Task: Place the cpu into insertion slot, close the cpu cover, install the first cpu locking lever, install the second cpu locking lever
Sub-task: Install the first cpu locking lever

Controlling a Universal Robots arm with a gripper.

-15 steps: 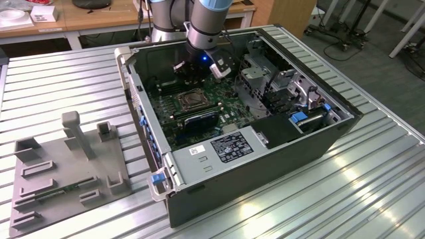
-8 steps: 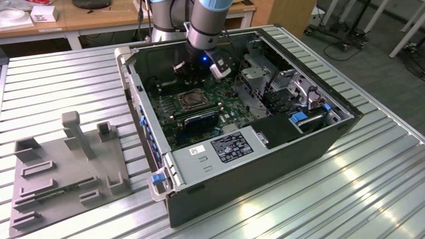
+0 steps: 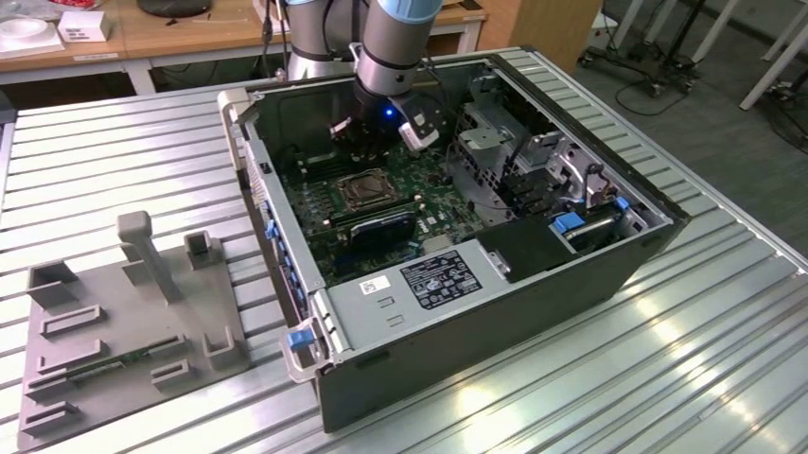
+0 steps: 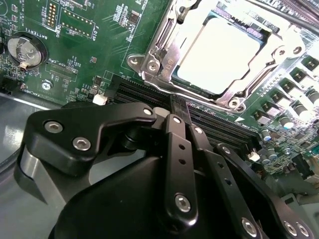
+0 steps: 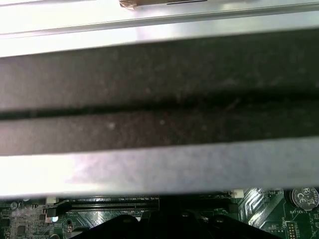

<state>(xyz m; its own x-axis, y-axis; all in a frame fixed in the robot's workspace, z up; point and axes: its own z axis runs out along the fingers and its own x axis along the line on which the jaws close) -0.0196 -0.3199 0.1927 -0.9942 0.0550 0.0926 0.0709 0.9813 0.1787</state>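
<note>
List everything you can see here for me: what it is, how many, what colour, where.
computer case: one, dark grey, open, on the table.
table: one, silver ribbed metal.
circuit board: one, green, inside the case.
cpu: one, silver-grey, seated on the board.
cpu cover: one, shiny steel frame, down around the cpu.
memory slots: long, black, count unclear, beside the cover.
coin battery: one, silver, on the board.
fixture plate: one, grey, on the table at the exterior view's left.
desks: brown wood, behind the table.
arm: one, grey and blue, reaching into the case.
gripper: one, black, shut, over the memory slots.
</note>
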